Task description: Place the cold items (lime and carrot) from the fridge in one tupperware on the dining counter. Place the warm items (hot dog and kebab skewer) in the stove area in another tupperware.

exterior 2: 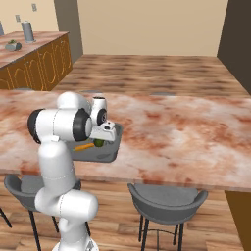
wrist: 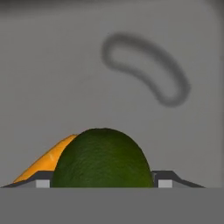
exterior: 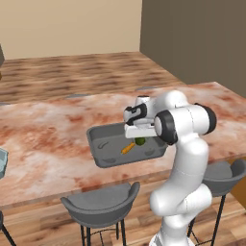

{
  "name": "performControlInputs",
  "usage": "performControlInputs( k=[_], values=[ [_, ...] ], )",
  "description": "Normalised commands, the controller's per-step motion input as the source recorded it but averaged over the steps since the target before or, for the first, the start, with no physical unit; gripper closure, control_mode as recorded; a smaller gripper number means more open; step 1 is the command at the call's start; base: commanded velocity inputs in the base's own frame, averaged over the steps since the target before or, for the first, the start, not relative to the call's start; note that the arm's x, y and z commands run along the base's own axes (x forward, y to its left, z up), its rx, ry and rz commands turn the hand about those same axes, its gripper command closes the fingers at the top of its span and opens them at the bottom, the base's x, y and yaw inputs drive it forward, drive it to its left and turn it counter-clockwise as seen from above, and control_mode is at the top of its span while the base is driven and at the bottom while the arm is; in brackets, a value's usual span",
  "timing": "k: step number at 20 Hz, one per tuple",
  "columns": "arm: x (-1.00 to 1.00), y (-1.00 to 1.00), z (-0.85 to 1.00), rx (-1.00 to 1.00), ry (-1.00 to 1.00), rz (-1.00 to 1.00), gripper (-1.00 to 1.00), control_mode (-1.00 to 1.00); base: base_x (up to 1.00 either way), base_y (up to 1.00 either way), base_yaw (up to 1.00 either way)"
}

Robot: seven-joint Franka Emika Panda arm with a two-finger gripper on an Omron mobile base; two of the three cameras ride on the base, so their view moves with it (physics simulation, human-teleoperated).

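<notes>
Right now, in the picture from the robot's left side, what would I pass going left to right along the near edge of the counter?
Dark grey bar stool → shallow grey plastic tupperware → small orange carrot → round green lime → white robot arm → second grey stool.

Green lime (exterior: 140, 141) inside grey tupperware (exterior: 103, 144), near its right end; orange carrot (exterior: 128, 148) just beside lime, lying flat.

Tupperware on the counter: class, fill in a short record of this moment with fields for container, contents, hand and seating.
container: grey tupperware on the marble counter
contents: carrot and lime, side by side
hand: hand low over the lime, a finger either side of it; grip cannot be told
seating: grey stools below the counter edge
</notes>
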Motion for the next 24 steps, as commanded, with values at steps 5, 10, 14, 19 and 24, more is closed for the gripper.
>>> performControlInputs(
  k=[5, 10, 14, 19, 24],
  values=[
    [-0.2, -0.01, 0.03, 0.0, -0.11, 0.0, -1.0, -1.0, 0.0, 0.0, 0.0],
    [-0.54, -0.06, 0.21, 0.0, -0.17, -0.02, -1.0, -1.0, 0.0, 0.0, 0.0],
    [-0.63, -0.01, 0.46, 0.0, -0.23, -0.04, -1.0, -1.0, 0.0, 0.0, 0.0],
    [-0.66, 0.0, 0.54, 0.0, -0.25, -0.03, -1.0, -1.0, 0.0, 0.0, 0.0],
    [-0.72, 0.0, 0.51, 0.0, -0.18, -0.01, -1.0, -1.0, 0.0, 0.0, 0.0]
  ],
)
